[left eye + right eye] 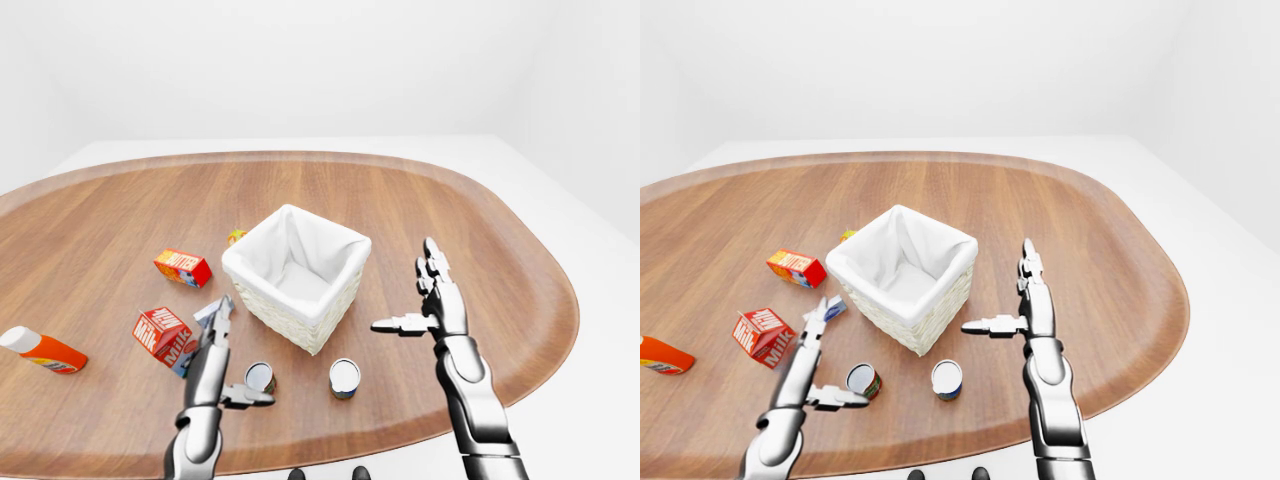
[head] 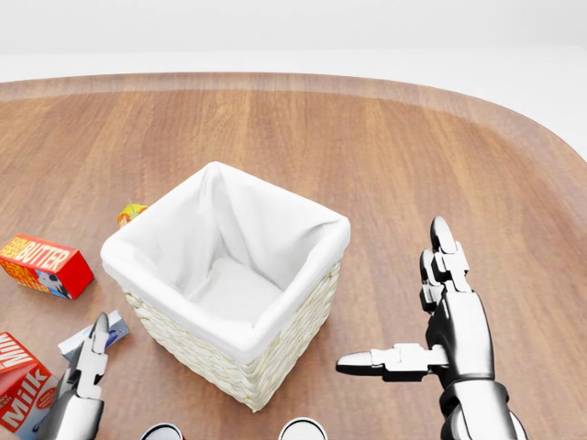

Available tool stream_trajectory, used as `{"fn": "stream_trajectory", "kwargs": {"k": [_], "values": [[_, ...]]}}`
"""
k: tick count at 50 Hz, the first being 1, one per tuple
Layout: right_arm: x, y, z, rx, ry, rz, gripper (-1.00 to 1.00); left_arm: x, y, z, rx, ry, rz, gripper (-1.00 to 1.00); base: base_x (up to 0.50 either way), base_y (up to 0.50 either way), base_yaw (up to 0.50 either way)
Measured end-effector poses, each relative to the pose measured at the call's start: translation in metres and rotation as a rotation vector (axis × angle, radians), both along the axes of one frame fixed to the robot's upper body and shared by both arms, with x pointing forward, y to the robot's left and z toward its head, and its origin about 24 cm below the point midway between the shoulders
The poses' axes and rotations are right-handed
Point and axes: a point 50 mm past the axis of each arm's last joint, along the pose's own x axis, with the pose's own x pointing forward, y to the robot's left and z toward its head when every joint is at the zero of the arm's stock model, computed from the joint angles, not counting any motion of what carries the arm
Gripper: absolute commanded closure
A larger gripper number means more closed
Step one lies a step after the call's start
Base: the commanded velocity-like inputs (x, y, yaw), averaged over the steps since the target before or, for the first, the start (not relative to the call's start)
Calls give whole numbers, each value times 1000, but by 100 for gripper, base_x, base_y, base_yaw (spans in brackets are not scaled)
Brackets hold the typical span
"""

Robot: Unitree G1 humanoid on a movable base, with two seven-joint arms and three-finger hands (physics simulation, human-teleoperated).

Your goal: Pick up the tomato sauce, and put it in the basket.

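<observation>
Two cans stand on the wooden table below the basket in the left-eye view: one with a reddish side, which I take for the tomato sauce, and one with a bluish side. The white-lined wicker basket stands mid-table and is empty. My left hand is open; its thumb reaches towards the reddish can and its fingers point up over a small blue-and-white box. My right hand is open and empty to the right of the basket, with its thumb pointing at the basket.
A milk carton and a red butter box lie left of the basket. An orange bottle lies at the far left. A small orange-yellow item sits above the basket's left corner. The table edge runs just below the cans.
</observation>
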Motion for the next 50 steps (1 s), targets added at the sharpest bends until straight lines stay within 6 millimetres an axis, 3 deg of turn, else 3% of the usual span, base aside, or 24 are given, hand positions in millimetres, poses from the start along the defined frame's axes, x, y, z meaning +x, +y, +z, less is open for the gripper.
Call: {"fn": "stream_trajectory", "kwargs": {"k": [50], "values": [[0, 0, -2, -3, 4, 0, -100, 1, -2, -34, 63, 91, 28, -100, 0, 0, 0]]}}
